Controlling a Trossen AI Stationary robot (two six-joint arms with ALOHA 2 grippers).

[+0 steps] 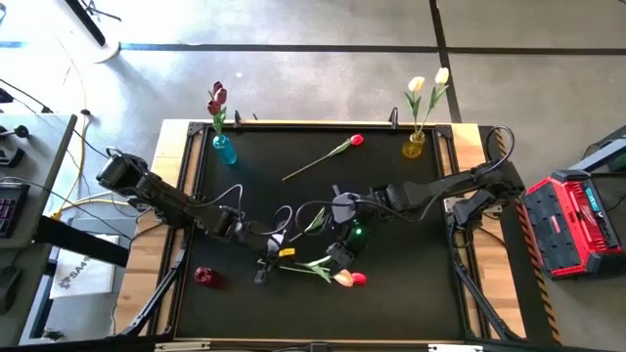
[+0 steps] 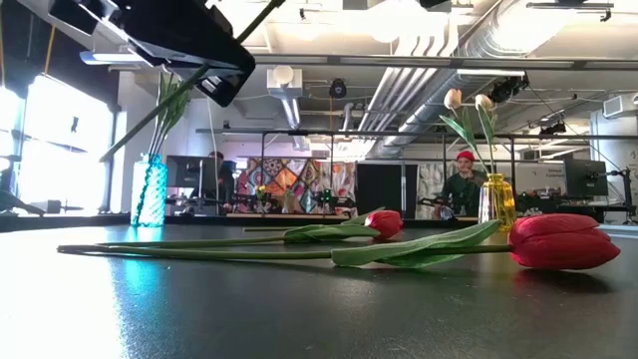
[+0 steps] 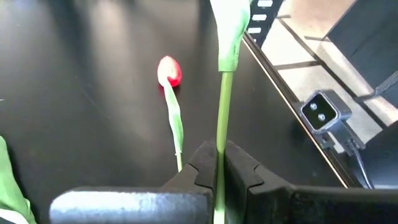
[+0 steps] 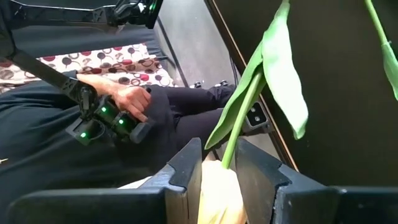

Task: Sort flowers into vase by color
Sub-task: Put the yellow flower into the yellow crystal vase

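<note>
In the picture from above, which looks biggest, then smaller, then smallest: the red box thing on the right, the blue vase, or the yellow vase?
1. Red box: clearly the biggest.
2. Blue vase and yellow vase: both far smaller, and too alike from above to rank.

From above, my left gripper [image 1: 277,246] sits near the middle of the black table [image 1: 391,293], and my right gripper [image 1: 341,256] is just beside it. Close by them a cream-pink tulip [image 1: 343,279] lies touching a red tulip [image 1: 358,279], their green stems and leaves trailing back between my arms. Another red tulip [image 1: 356,140] lies alone farther up the table. A blue vase [image 1: 224,149] at the far left corner holds dark pink flowers; a yellow vase [image 1: 414,147] at the far right holds white ones. A small red vase [image 1: 203,277] stands near my left arm.
</note>
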